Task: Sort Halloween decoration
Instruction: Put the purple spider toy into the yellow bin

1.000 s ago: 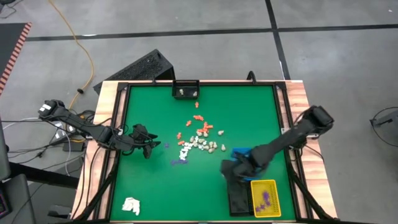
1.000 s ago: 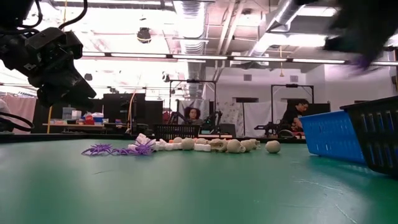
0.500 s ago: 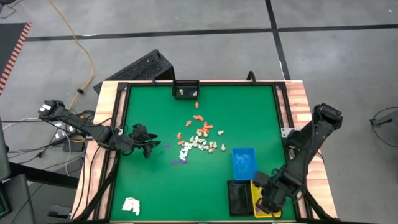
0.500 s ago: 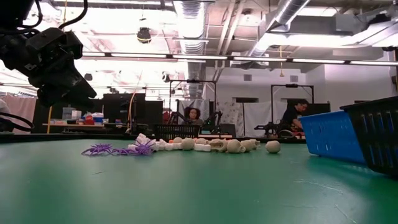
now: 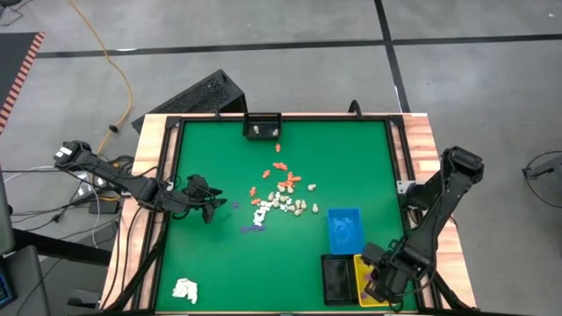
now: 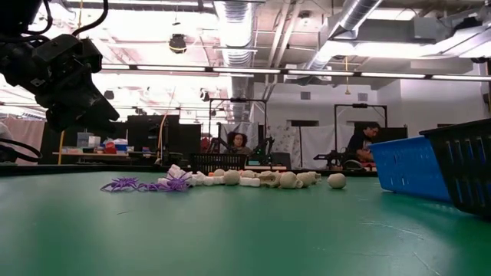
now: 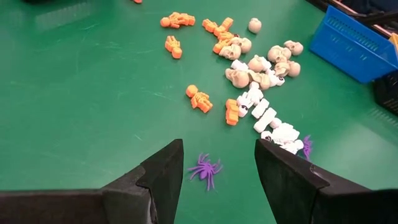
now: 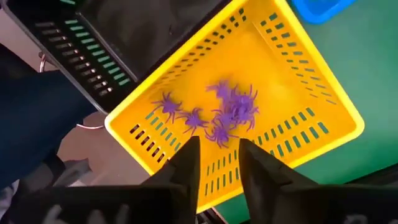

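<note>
1. The right hand (image 5: 384,283) hovers over the yellow tray (image 8: 242,112) at the lower right of the high view; its fingers stand slightly apart and hold nothing.
2. Purple spiders (image 8: 224,115) lie inside that tray, so the step in hand looks like a drop-off of a purple piece.
3. The left hand (image 7: 214,171) waits near the left edge of the green tabletop (image 5: 219,175), fingers open and empty, with one purple spider (image 7: 205,169) on the felt just ahead of them.
4. The rest of the Halloween decoration (image 5: 283,197) sits in a loose heap mid-frame: orange, white and cream pieces, a few purple.
5. Next, the right hand likely needs to travel back to the heap, near the blue tray (image 5: 344,230) and black tray (image 5: 337,279).
</note>
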Controlling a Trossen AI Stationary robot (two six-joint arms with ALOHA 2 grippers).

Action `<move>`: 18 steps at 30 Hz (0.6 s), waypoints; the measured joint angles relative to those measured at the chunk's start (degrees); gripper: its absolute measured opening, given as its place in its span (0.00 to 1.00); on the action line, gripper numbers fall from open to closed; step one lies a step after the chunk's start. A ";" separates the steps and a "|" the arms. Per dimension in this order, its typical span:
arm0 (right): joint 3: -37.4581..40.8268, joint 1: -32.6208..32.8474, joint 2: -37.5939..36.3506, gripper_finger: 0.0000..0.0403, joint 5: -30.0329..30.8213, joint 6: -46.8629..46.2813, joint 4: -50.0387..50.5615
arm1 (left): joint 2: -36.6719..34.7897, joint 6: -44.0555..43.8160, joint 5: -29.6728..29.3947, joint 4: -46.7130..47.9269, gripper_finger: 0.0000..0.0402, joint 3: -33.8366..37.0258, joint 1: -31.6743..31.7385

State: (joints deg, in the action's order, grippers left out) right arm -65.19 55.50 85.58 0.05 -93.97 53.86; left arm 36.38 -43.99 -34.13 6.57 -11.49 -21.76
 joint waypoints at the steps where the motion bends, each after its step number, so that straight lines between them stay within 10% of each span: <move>1: 0.00 -0.45 0.00 0.30 1.02 0.89 -0.14 | -0.01 -0.02 0.00 0.00 0.47 0.00 -0.01; 12: -0.05 -14.03 0.25 0.34 34.58 49.43 -23.29 | -0.02 -0.07 0.01 0.00 0.47 0.00 -0.02; 18: -0.13 -25.17 5.13 0.35 35.93 78.02 -42.45 | 0.00 -0.11 0.29 -0.02 0.47 0.00 -0.02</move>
State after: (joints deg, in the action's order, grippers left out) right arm -65.32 30.33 90.71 35.98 -15.95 11.41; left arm 36.38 -44.10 -33.85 6.55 -11.49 -21.78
